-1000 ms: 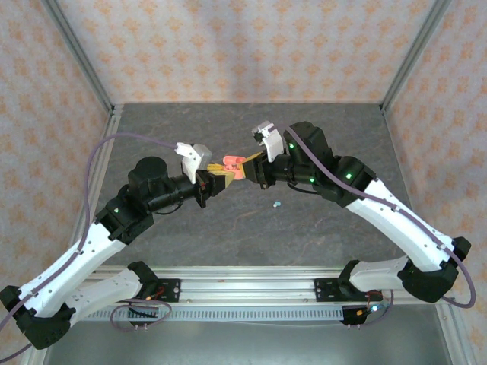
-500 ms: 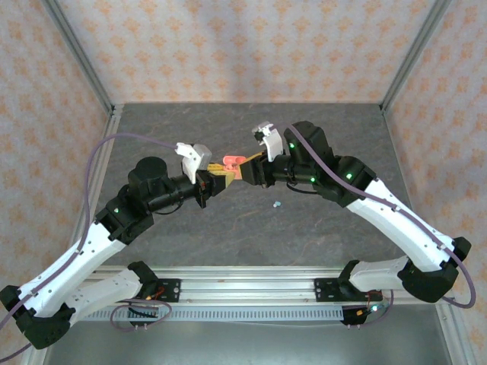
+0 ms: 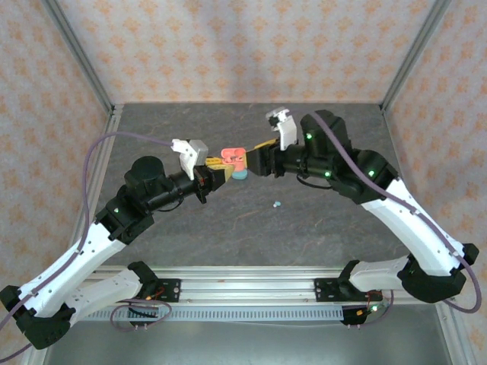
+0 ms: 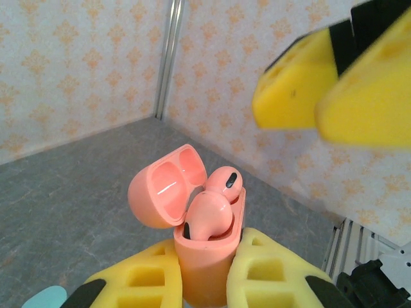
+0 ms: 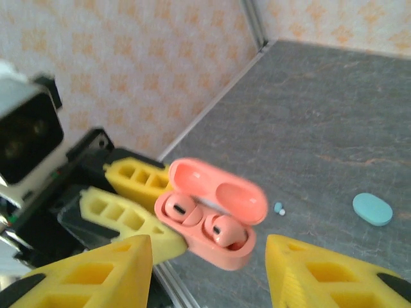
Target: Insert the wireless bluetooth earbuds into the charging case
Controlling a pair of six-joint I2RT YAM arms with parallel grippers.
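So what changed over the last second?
The right tool opened and rose a little, still close to the pink case. The left tool stays shut on that case, with the lid open and both pink earbuds seated. The teal earbuds lie unmoved on the table.

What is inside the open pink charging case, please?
Two salmon-pink earbuds sit in its wells; their stems are hidden inside the case. The raised lid holds nothing.
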